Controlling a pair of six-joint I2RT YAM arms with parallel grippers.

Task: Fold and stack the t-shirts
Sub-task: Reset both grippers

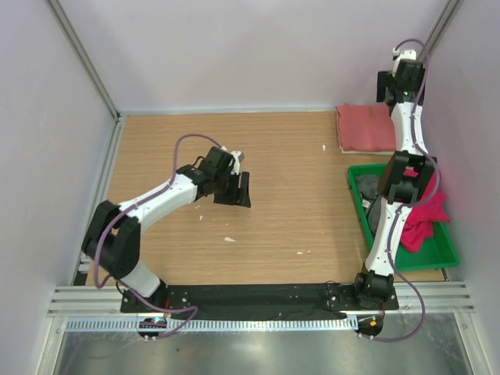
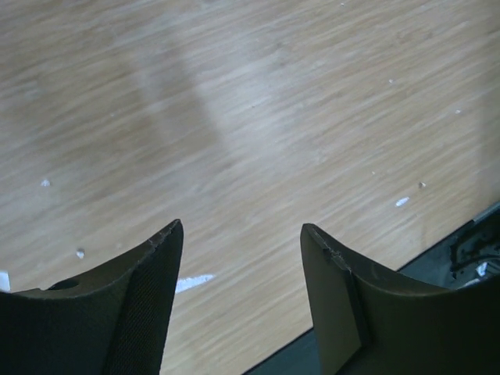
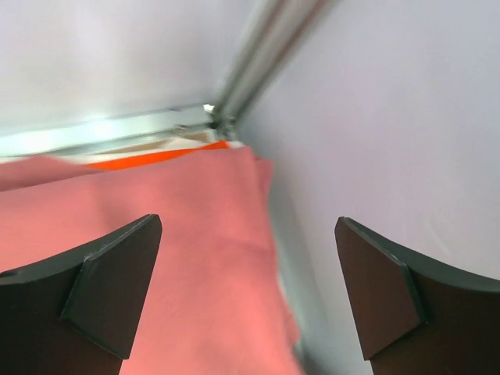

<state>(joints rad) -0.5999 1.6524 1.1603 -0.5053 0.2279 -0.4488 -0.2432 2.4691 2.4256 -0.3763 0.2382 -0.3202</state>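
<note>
A folded salmon-red t-shirt [image 1: 366,129] lies at the table's far right corner. In the right wrist view it [image 3: 180,258] lies on a bright orange t-shirt [image 3: 148,158], of which only an edge shows. My right gripper [image 1: 388,90] hangs open and empty above the salmon shirt's right edge, by the wall; its fingers frame that edge in the right wrist view [image 3: 248,226]. A magenta t-shirt [image 1: 426,219] and a dark grey one [image 1: 369,187] lie crumpled in the green tray [image 1: 437,262]. My left gripper [image 1: 234,191] is open and empty above bare wood [image 2: 242,234]. A white shirt's edge shows under the salmon one.
The green tray stands at the right edge, partly behind my right arm. Walls with metal rails close the table at the back, left and right. Small white specks [image 1: 229,239] lie on the wooden tabletop. A black strip [image 2: 437,258] runs along the near edge.
</note>
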